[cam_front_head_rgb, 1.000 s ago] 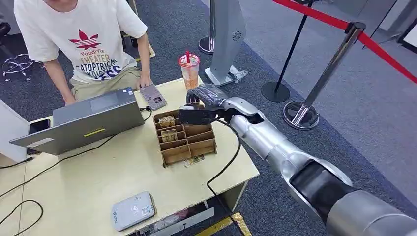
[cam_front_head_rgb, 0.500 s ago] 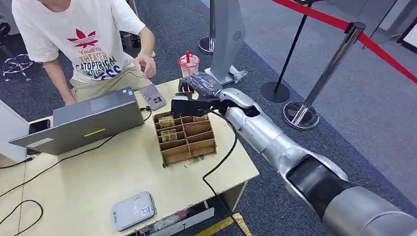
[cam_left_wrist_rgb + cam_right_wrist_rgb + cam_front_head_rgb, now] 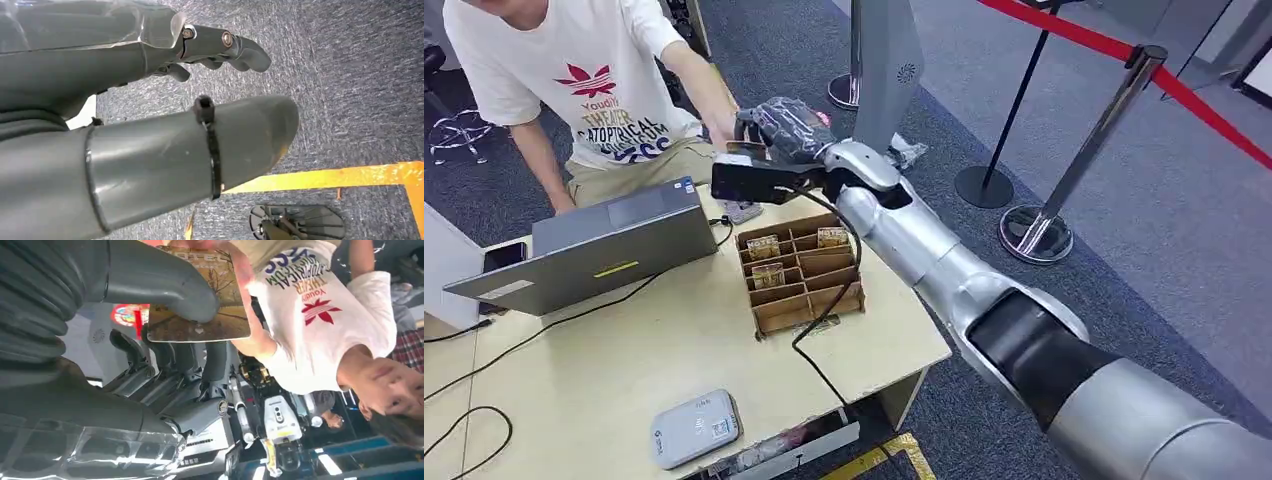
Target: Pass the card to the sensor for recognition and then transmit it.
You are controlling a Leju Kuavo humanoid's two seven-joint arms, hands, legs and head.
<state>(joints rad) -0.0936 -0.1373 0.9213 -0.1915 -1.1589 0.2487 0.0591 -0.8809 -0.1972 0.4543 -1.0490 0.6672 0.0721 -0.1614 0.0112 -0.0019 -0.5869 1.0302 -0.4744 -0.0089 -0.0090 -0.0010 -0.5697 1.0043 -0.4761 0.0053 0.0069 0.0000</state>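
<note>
My right hand (image 3: 784, 130) is stretched out over the table's far edge and pinches a card (image 3: 746, 150) with a brownish picture. In the right wrist view the card (image 3: 210, 315) sits between my thumb (image 3: 160, 280) and the dark fingers. A person's hand (image 3: 242, 275) touches the card's far edge, and the same hand (image 3: 724, 122) meets mine in the head view. A grey card reader (image 3: 742, 212) lies on the table just below my wrist, partly hidden. My left hand (image 3: 150, 100) hangs over the carpet, holding nothing.
A wooden compartment box (image 3: 799, 265) with cards stands mid-table under my forearm. An open laptop (image 3: 604, 240) is to its left, a white flat device (image 3: 694, 427) near the front edge. Cables trail over the table. Stanchions (image 3: 1114, 110) with red tape stand at the right.
My right arm has risen and swung left and away from the box, carrying the card towards the person. The person's hand has lifted off the table to meet the card.
</note>
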